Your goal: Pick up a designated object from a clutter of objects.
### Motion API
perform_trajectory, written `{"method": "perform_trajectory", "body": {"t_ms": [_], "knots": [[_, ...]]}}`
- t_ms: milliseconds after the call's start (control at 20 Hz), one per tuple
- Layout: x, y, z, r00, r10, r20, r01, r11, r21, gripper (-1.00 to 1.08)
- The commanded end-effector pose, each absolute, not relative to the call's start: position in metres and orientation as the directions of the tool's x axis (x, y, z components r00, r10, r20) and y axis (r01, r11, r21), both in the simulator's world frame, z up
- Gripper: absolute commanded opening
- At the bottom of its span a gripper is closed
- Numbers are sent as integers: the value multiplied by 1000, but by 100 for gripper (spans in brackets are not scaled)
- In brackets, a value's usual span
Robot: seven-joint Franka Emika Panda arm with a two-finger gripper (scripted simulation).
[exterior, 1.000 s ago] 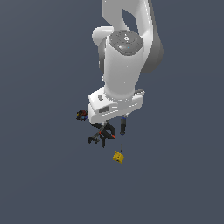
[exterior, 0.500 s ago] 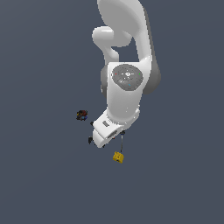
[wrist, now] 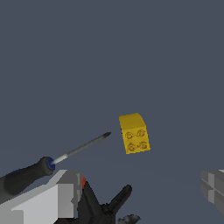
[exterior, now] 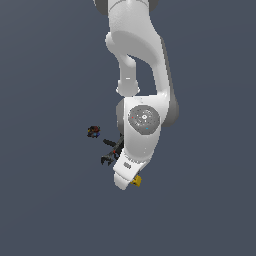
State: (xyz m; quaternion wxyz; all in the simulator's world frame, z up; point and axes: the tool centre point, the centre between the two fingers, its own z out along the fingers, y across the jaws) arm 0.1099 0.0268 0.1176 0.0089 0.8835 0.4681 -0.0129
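- Here the gripper (wrist: 135,192) stands spread wide in the wrist view, one finger (wrist: 59,199) at one edge and the other at the opposite edge, with nothing between them.
- The yellow block (wrist: 134,133) lies on the dark grey floor (wrist: 131,52) beyond the gap between the fingers, apart from both, its studded face turned to the camera.
- The screwdriver (wrist: 52,164) lies beside it, the metal tip pointing toward the block but short of it.
- The black clamp (wrist: 107,205) with a red bit shows near the same finger as the screwdriver.
- In the exterior view the arm (exterior: 142,130) covers most of the clutter; the block peeks out at its lower end, and the dark lump (exterior: 93,131) sits apart toward the exterior view's left.
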Motion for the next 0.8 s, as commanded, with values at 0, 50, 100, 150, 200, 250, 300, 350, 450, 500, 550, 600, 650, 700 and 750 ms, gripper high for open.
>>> {"method": "perform_trajectory", "body": {"t_ms": [0, 50, 100, 150, 200, 250, 300, 350, 450, 500, 550, 600, 650, 700, 750], "knots": [[116, 29, 105, 513, 858, -22, 858, -513, 2, 100], [117, 29, 100, 497, 868, -20, 868, -497, 2, 100], [119, 30, 96, 482, 876, -17, 876, -482, 1, 100], [120, 30, 92, 468, 884, -14, 884, -468, 1, 100], [122, 31, 89, 455, 891, -12, 891, -455, 1, 100], [123, 31, 86, 443, 896, -10, 896, -443, 0, 100], [124, 32, 83, 433, 902, -8, 902, -433, 0, 100], [125, 32, 80, 423, 906, -6, 906, -423, 0, 100], [126, 33, 76, 408, 913, -3, 913, -408, 0, 100], [126, 33, 75, 403, 915, -2, 915, -403, 0, 100], [127, 33, 74, 398, 917, -1, 917, -398, 0, 100], [127, 33, 73, 395, 919, -1, 919, -395, 0, 100], [127, 33, 72, 393, 919, 0, 919, -393, 0, 100], [127, 33, 72, 393, 920, 0, 920, -393, 0, 100], [127, 33, 73, 397, 918, -1, 918, -397, -1, 100]]}}
